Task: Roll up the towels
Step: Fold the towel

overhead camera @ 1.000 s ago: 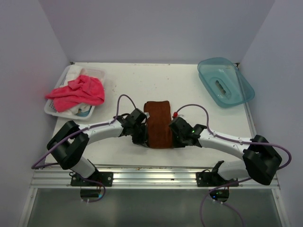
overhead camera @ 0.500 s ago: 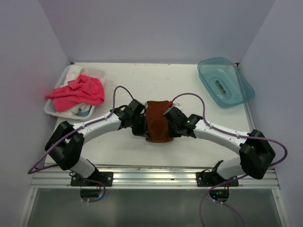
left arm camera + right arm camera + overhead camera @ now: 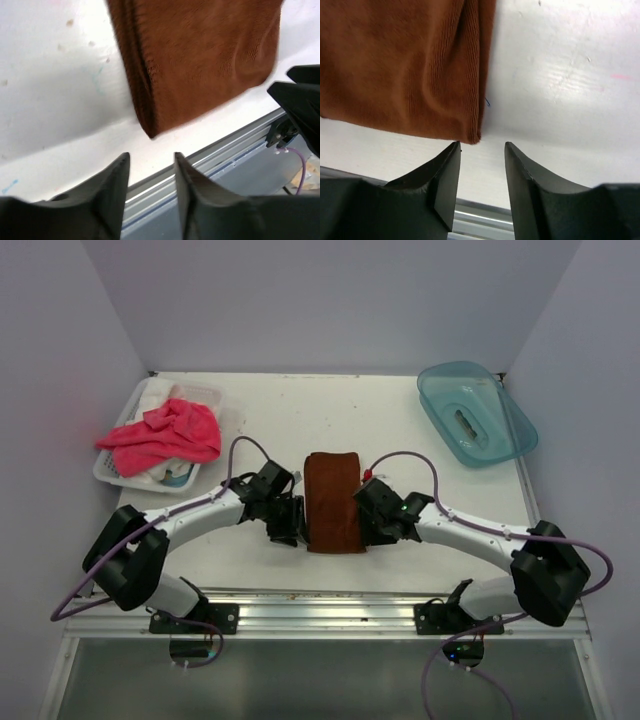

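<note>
Top view: brown towel [image 3: 334,502] lies flat as a folded strip, not rolled. Left gripper [image 3: 290,527] sits just beside its near-left corner, right gripper [image 3: 370,527] just beside its near-right corner. Pink towel [image 3: 165,433] is heaped in basket [image 3: 108,471], far-left of it; tub [image 3: 475,412] is far-right. Nothing obstructs.

Left wrist: released, empty; towel corner just ahead.

Right wrist: released, empty; corner just ahead.

Judgement: both rolls remain to be done.
</note>
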`<state>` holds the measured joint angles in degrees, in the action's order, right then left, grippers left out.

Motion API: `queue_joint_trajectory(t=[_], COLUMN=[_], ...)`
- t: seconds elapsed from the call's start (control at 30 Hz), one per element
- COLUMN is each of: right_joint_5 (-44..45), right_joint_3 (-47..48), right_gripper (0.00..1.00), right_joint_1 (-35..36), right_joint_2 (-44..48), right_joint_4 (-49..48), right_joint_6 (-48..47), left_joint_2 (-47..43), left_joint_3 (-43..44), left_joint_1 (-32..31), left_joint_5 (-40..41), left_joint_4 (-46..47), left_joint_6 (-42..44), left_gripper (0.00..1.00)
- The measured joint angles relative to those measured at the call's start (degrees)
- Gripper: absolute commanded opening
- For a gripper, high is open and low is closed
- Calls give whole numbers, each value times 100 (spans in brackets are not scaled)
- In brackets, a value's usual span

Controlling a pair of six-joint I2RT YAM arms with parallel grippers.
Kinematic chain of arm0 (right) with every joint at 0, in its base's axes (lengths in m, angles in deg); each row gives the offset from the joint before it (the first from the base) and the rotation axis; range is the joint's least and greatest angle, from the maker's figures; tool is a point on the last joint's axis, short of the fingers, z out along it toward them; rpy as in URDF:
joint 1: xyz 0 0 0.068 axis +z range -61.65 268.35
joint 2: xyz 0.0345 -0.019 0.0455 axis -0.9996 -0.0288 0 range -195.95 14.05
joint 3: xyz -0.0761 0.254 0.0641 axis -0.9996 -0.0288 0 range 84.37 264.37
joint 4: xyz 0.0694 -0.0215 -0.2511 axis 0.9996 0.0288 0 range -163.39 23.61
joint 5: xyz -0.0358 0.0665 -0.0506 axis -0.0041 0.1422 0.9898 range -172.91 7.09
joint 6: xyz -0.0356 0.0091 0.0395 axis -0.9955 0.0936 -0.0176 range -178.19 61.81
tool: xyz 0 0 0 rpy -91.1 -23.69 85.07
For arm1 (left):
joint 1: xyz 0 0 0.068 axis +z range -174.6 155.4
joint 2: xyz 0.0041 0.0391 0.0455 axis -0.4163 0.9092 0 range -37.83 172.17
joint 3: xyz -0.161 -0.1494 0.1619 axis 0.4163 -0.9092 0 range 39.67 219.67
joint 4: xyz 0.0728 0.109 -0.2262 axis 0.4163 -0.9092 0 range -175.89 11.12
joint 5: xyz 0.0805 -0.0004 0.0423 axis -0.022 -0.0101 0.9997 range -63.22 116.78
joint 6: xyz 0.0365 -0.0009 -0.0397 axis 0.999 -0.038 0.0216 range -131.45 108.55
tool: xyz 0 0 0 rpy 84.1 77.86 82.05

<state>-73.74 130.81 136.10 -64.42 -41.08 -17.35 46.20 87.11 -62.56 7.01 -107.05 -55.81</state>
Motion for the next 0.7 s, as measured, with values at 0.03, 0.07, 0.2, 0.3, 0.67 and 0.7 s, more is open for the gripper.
queue_joint_trajectory(t=[0.03,0.07,0.2,0.3,0.67,0.7], right_joint_5=[-4,-7,101,201,177,175], right_joint_3=[-98,-146,-50,317,903,903], right_gripper=[48,48,36,20,0,0], right_joint_1=[11,20,26,24,-31,-57], right_joint_2=[96,181,483,420,-1403,-1508], right_joint_4=[79,168,358,372,-221,-219], right_joint_6=[11,17,-9,-79,-197,-195], left_joint_2=[-31,-50,-144,-136,868,933], left_joint_3=[-44,-46,131,415,192,136], left_joint_1=[0,0,0,0,-2,-2], left_joint_5=[2,9,116,136,-59,-55], left_joint_4=[-79,-162,-306,-219,765,769], left_joint_6=[22,35,44,33,0,2], left_gripper=[47,47,29,10,0,0])
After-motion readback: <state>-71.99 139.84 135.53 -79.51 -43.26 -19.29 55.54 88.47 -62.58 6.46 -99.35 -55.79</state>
